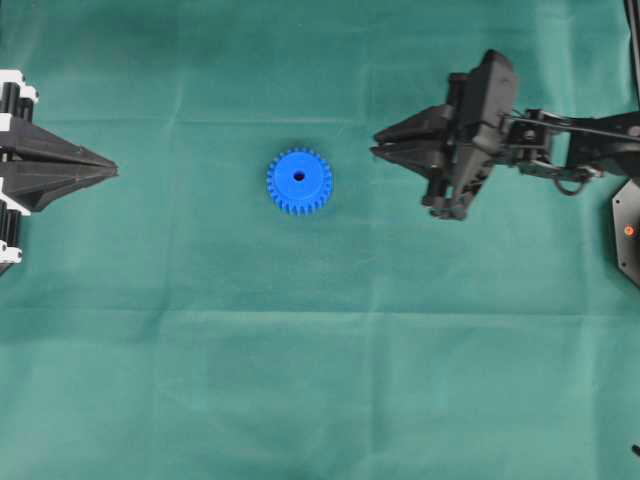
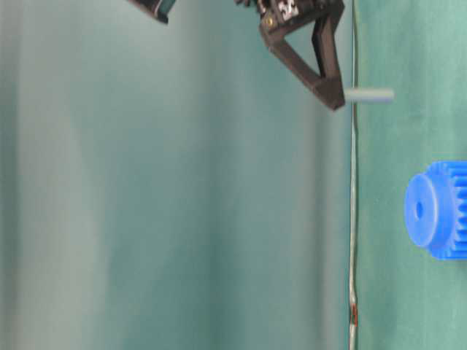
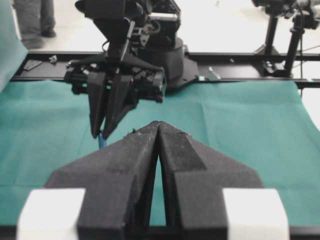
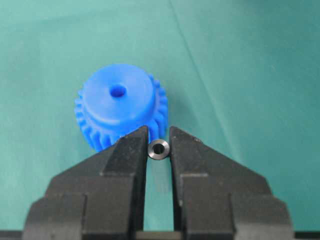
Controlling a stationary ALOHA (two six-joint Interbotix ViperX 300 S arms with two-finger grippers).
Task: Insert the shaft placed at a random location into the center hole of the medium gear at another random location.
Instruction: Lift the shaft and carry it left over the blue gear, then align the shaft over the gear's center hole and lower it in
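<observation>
While the right gripper [image 1: 376, 146] hangs clear of the medium gear [image 1: 299, 181] overhead, I must line it up above the center hole [image 1: 299, 177]. Table-level: jaws clamp the shaft [image 2: 368, 95], a grey pin. Left wrist: left gripper [image 3: 159, 131] closed, empty. Right wrist: the shaft's shiny ringed end sits pinched just short of the blue hub.

matt blue plastic gear [image 4: 120, 112], green cloth [image 1: 300, 380]
</observation>
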